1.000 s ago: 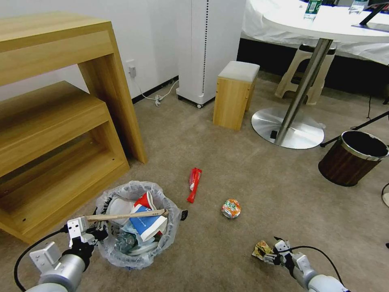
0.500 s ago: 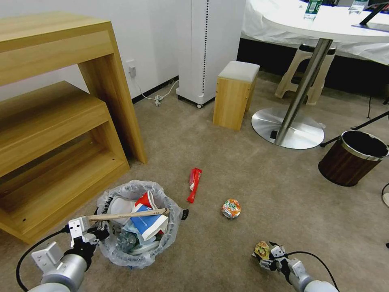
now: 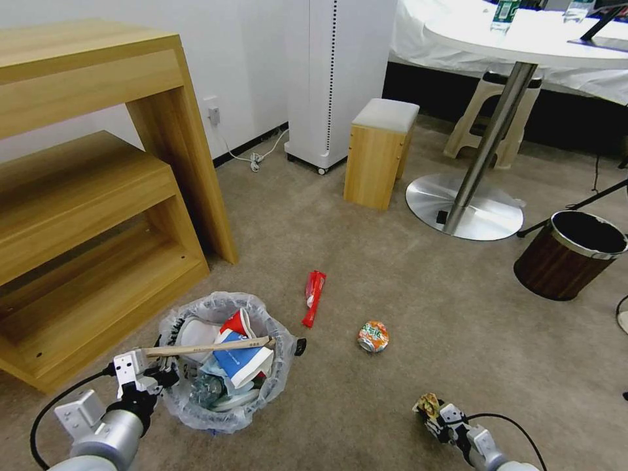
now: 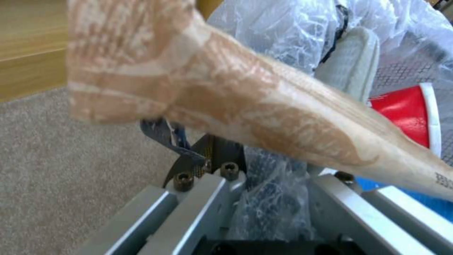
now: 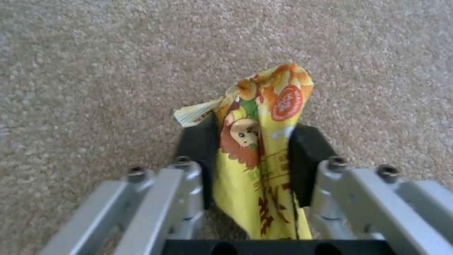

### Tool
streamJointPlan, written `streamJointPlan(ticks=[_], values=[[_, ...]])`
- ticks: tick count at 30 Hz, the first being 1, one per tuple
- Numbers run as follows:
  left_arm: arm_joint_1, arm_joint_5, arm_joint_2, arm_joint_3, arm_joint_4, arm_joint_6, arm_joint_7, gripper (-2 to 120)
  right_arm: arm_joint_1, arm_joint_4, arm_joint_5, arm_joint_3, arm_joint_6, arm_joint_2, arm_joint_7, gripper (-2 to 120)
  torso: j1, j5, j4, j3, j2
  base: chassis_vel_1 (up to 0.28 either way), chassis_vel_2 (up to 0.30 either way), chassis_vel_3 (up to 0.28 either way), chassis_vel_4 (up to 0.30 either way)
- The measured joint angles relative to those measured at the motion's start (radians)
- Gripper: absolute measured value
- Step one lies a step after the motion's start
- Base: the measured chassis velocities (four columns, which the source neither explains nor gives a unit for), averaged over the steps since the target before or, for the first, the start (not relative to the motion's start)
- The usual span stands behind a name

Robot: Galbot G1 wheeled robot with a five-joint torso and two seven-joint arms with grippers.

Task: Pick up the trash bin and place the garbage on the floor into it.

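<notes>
floor (image 3: 405, 281): beige short-pile carpet, open across the middle of the head view; bounded by a wooden shelf unit (image 3: 98, 170) on the left, a white wall and white tower appliance (image 3: 337, 78) at the back, a small wooden stool (image 3: 379, 154) and a round table's chrome pedestal base (image 3: 468, 206) beyond.
far right edge: dark brown wood-look bin (image 3: 569, 255) with metal rim, standing apart from everything else.
trash bin (image 3: 226, 360): near the left foreground, just beside the shelf unit's lower corner; crinkly translucent bag puffed over the rim, blue at the base; crammed with a white slipper, red and blue paper cups and a bottle.
wooden stick (image 3: 206, 347): lying across the bin's top, one end jutting past the rim over the left gripper; it looms large in the left wrist view (image 4: 264, 106).
left gripper (image 3: 147, 379): at the bin's near-left rim, fingers closed on the rim with the bag plastic bunched between them (image 4: 271, 198).
right gripper (image 3: 435, 415): low in the right foreground, well apart from the bin, over bare carpet; pads closing on a crumpled yellow snack wrapper (image 5: 259, 141), which stands up between them.
loose on carpet: red wrapper (image 3: 314, 297) just beyond the bin; crushed can (image 3: 373, 336) to its right, between bin and right gripper.
open room: clear carpet around both loose pieces.
</notes>
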Motion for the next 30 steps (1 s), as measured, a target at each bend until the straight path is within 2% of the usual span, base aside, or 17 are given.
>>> streamJointPlan(ticks=[1,3,5,7,8,9,11,12,18,19,21,23,25,27,29,30], values=[[0.0,0.0,0.001,0.0,0.0,-0.001,0.0,1,-0.003,-0.002,-0.006,0.004,0.005,0.002,-0.001,23,0.0,0.0,0.0,0.0,0.0,0.0,0.0,0.0,0.0],[0.0,0.0,0.001,0.0,0.0,-0.001,0.0,1,-0.003,-0.002,-0.006,0.005,0.005,0.002,-0.001,23,0.0,0.0,0.0,0.0,0.0,0.0,0.0,0.0,0.0],[0.002,-0.001,0.006,-0.001,0.001,-0.002,0.0,1,-0.016,0.003,-0.01,0.023,0.032,0.003,-0.017,10,0.0,0.0,-0.0001,0.0,0.0,0.0,0.0,0.0,0.0],[0.002,-0.001,0.008,-0.001,0.002,-0.002,0.0,1,-0.019,0.007,-0.006,0.028,0.044,0.002,-0.028,7,0.0,0.0001,-0.0002,0.0,0.0,0.0,0.0,0.0,0.0],[0.002,-0.002,0.011,-0.002,0.004,-0.002,0.001,1,-0.03,0.027,0.016,0.051,0.096,-0.004,-0.088,0,0.0,0.0,-0.0001,0.0,0.0,0.0,0.0,0.0,0.0],[0.001,-0.002,0.013,-0.002,0.006,-0.002,0.001,1,-0.037,0.045,0.033,0.071,0.128,-0.01,-0.135,0,0.0,0.0,-0.0001,0.0,0.0,0.0,0.0,0.0,0.0],[0.001,-0.002,0.013,-0.002,0.007,-0.002,0.001,1,-0.04,0.055,0.046,0.081,0.147,-0.013,-0.159,0,0.0,0.0,-0.0001,0.0,0.0,0.0,0.0,0.0,0.0],[0.0,-0.002,0.015,-0.001,0.01,-0.002,0.001,1,-0.048,0.089,0.077,0.108,0.205,-0.021,-0.22,0,0.0,-0.0001,-0.0001,0.0,0.0,0.0,0.0,0.0,0.0],[0.0,0.0,0.017,-0.001,0.014,-0.003,0.001,1,-0.06,0.173,0.112,0.173,0.277,-0.04,-0.306,0,0.0,-0.0003,0.0,0.0,0.0,0.0,0.0,0.0,0.0],[0.0,0.001,0.017,-0.001,0.015,-0.003,0.002,1,-0.06,0.22,0.128,0.202,0.305,-0.048,-0.342,0,0.0,-0.0002,0.0,0.0,0.0,0.0,0.0,0.0,0.0],[0.001,0.001,0.017,-0.001,0.015,-0.003,0.002,1,-0.059,0.236,0.133,0.209,0.312,-0.05,-0.349,0,0.0,-0.0001,0.0,0.0,0.0,0.0,0.0,0.0,0.0],[0.004,0.002,0.018,-0.002,0.014,-0.004,0.003,1,-0.036,0.337,0.18,0.236,0.335,-0.07,-0.403,0,0.0,-0.0001,-0.0001,0.0,0.0,0.0,0.0,0.0,0.0],[0.004,0.002,0.019,-0.002,0.014,-0.004,0.003,1,-0.029,0.35,0.186,0.236,0.338,-0.074,-0.409,0,0.0,-0.0001,-0.0001,0.0,0.0,0.0,0.0,0.0,0.0],[0.009,0.002,0.019,-0.004,0.006,-0.004,0.003,1,0.035,0.435,0.254,0.21,0.347,-0.113,-0.447,0,0.0,-0.0002,-0.0001,0.0,0.0,0.0,0.0,0.0,0.0],[0.009,0.002,0.019,-0.004,0.004,-0.004,0.003,1,0.052,0.451,0.27,0.2,0.347,-0.121,-0.452,0,0.0,-0.0001,-0.0001,0.0,0.0,0.0,0.0,0.0,0.0],[0.011,0.0,0.018,-0.005,-0.004,-0.003,0.003,1,0.122,0.499,0.32,0.154,0.343,-0.146,-0.463,0,0.0,-0.0002,0.0,0.0,0.0,0.0,0.0,0.0,0.0]])
